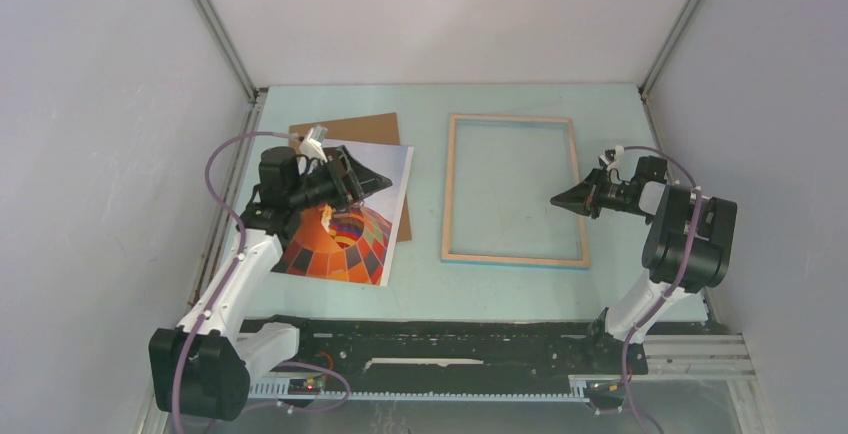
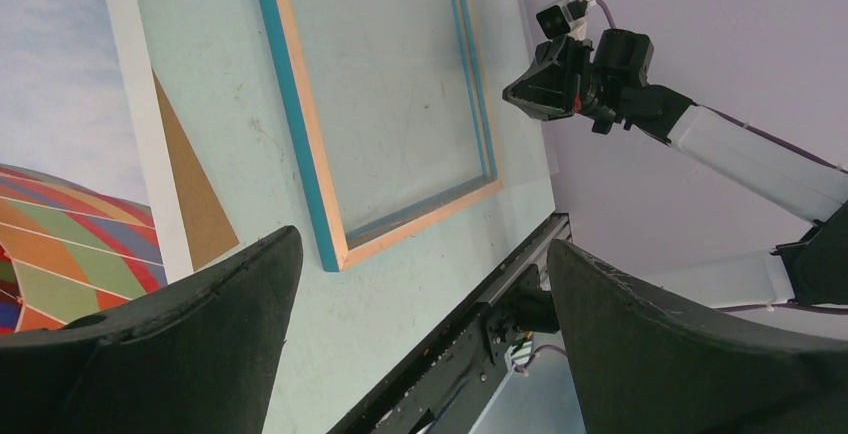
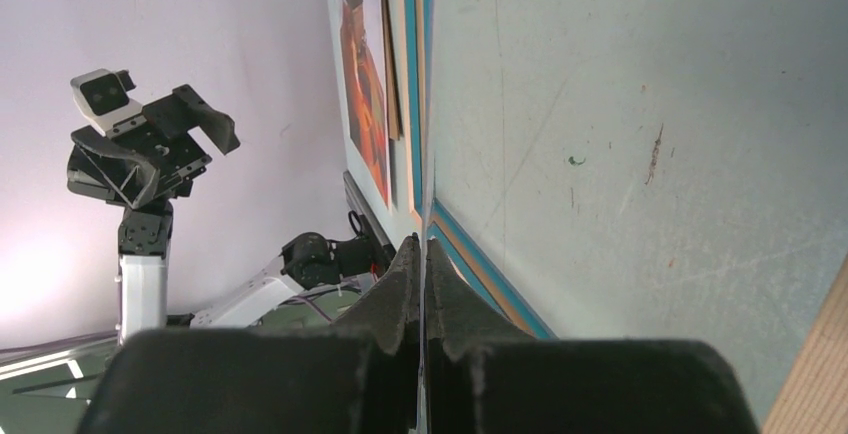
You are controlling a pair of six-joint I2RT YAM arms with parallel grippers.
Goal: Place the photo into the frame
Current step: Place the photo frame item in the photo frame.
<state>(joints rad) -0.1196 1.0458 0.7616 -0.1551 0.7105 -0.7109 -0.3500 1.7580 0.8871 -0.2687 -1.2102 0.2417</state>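
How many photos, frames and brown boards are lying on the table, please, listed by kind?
Photo: 1
Frame: 1
Brown board: 1
Total: 3

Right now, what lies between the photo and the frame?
A strip of bare table, plus a wedge of brown board poking from under the photo toward the frame; the left wrist view shows it.
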